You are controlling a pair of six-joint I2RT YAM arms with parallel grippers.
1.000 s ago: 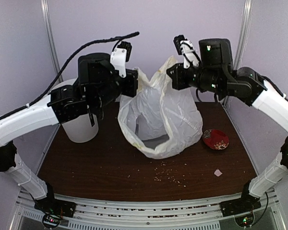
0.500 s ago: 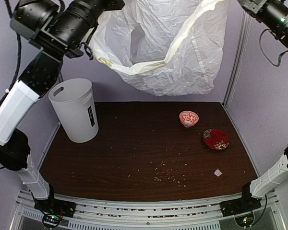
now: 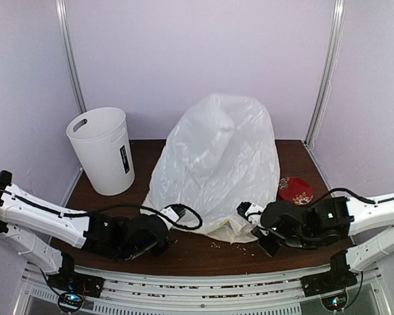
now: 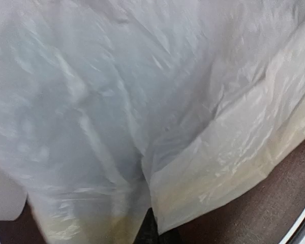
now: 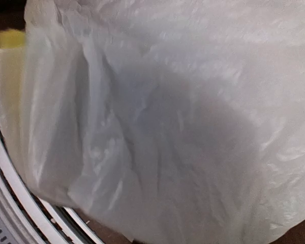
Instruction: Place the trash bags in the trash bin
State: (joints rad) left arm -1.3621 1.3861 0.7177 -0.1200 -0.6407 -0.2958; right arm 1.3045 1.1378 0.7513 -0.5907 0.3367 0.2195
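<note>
The trash bag (image 3: 217, 164), thin translucent white plastic, stands puffed up in the middle of the table, its cream hem lying at the front. My left gripper (image 3: 173, 212) is low at the hem's front left, shut on the plastic. In the left wrist view the bag (image 4: 142, 101) fills most of the frame and a dark fingertip (image 4: 152, 231) shows below it. My right gripper (image 3: 247, 210) is shut on the hem at the front right. Its fingers are hidden behind the bag (image 5: 168, 127) in the right wrist view. The trash bin (image 3: 104, 151) stands upright at the back left, apart from the bag.
A red bowl (image 3: 297, 190) sits at the right, partly behind the bag. Crumbs (image 3: 231, 244) lie near the front between the two arms. The metal front rail (image 3: 197, 282) runs along the near edge, and upright posts stand at both back corners.
Both arms have dropped from high above the table to its front edge. The bag came down with them and now stands ballooned on the table, covering the small white bowl.
</note>
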